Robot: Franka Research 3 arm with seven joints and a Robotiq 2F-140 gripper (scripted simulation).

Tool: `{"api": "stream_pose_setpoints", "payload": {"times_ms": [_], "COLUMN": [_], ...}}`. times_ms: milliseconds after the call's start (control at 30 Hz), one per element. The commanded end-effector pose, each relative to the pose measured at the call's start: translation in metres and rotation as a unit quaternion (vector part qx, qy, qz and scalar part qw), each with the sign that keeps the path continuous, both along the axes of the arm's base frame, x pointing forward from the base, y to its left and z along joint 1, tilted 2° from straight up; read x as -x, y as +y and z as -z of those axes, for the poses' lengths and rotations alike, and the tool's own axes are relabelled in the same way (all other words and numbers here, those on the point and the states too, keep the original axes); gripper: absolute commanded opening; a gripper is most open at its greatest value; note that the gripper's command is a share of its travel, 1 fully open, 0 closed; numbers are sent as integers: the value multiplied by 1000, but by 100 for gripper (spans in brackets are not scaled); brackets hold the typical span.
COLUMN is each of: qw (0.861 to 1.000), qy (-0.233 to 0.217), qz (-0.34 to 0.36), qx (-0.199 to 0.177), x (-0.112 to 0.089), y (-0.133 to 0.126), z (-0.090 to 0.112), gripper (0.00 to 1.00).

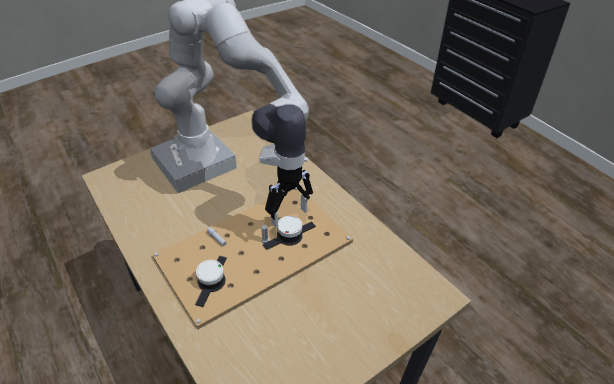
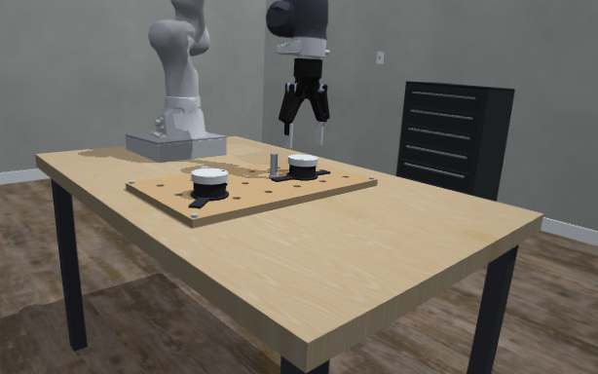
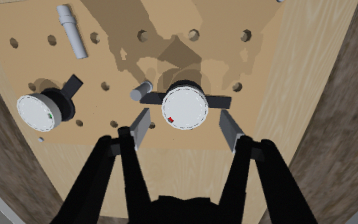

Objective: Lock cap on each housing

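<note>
Gripper (image 2: 304, 133) above the red-marked cap (image 3: 184, 108), jaws spread and holding nothing

Two white caps on black housings stand upright on a pegboard (image 1: 310, 255) on the table (image 1: 350, 320): the red-marked one under the gripper, the green-marked cap (image 1: 209, 271) well apart. The marks show in top and wrist views only (the exterior view hides them). A loose grey pin (image 1: 216, 236) lies flat, unseen from the exterior; an upright peg (image 2: 274, 165) stands just beside the red-marked cap's housing
</note>
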State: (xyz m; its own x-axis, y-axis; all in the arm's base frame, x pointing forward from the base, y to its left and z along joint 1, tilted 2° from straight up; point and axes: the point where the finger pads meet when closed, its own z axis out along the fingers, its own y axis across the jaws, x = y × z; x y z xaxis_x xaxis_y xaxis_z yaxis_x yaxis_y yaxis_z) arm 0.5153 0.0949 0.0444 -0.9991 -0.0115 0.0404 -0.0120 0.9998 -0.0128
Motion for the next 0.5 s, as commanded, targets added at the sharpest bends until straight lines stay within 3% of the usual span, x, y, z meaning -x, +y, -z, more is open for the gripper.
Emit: {"api": "stream_pose_setpoints", "payload": {"times_ms": [0,467], "qw": [1000,1000], "qy": [-2,-2], "qz": [-2,-2], "qx": [-2,-2], "x": [-1,-1], "y": [0,0], "z": [6,22], "gripper": [78,78]}}
